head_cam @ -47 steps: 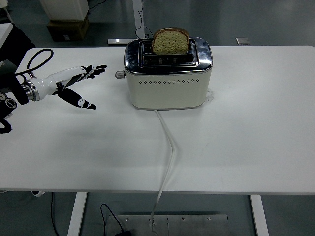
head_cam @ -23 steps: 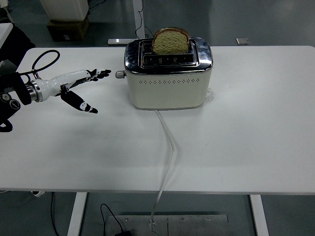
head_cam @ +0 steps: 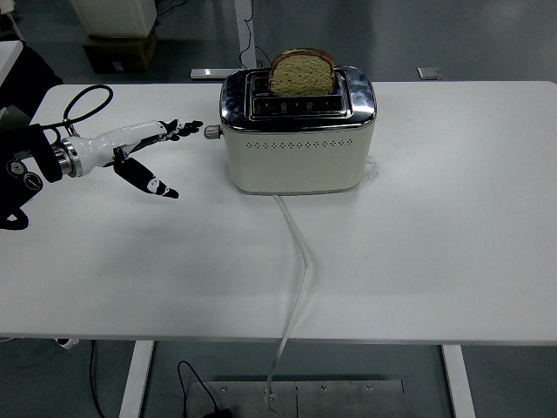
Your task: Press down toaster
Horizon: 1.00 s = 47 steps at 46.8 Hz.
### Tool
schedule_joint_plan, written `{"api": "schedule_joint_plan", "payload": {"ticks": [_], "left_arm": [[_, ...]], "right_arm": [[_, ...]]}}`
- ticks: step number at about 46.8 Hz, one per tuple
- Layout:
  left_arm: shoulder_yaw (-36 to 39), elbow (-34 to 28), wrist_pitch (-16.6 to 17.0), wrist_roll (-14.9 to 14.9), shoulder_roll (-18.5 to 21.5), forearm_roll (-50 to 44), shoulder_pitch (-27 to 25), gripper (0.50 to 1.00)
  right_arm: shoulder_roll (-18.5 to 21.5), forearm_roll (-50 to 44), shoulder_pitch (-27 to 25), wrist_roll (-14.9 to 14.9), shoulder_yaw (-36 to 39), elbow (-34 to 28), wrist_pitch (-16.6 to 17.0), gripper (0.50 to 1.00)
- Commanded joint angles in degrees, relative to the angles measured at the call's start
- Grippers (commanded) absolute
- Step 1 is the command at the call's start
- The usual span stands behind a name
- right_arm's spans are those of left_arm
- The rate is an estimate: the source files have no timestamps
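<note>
A cream toaster [head_cam: 296,152] with a chrome top stands at the back middle of the white table [head_cam: 435,244]. A slice of brown bread [head_cam: 301,72] sticks up out of its rear slot. The toaster's lever knob [head_cam: 210,132] juts from its left end, raised. My left hand [head_cam: 155,152] reaches in from the left, fingers spread and holding nothing. Its fingertips [head_cam: 193,127] lie just left of the knob, a small gap apart. The thumb [head_cam: 146,178] points down toward the table.
A white power cord [head_cam: 298,261] runs from the toaster's front over the table's near edge. A black cable loop [head_cam: 83,100] arcs above my left wrist. Cardboard boxes [head_cam: 119,43] sit on the floor behind the table.
My left hand has moved right toward the toaster, fingertips closing in on the lever knob. The toaster and bread have not moved.
</note>
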Motion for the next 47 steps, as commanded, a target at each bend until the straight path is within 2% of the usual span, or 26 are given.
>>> {"api": "schedule_joint_plan", "payload": {"ticks": [1, 23, 30, 47], "left_arm": [[0.05, 0.0, 0.3, 0.06, -0.23, 0.0, -0.02, 1.0], [1.98, 0.27, 0.83, 1.03, -1.99, -0.53, 0.07, 1.0], [2.07, 0.35, 2.5, 1.03, -2.7, -0.53, 0.16, 1.0], [2.6, 0.62, 2.67, 1.47, -3.57, -0.7, 0.42, 1.0]], "right_arm": [[0.0, 0.0, 0.0, 0.0, 0.0, 0.0, 0.0, 0.998], [0.0, 0.0, 0.0, 0.0, 0.0, 0.0, 0.0, 0.998], [0.0, 0.0, 0.0, 0.0, 0.0, 0.09, 0.0, 0.998], [0.0, 0.0, 0.0, 0.0, 0.0, 0.0, 0.0, 0.998]]}}
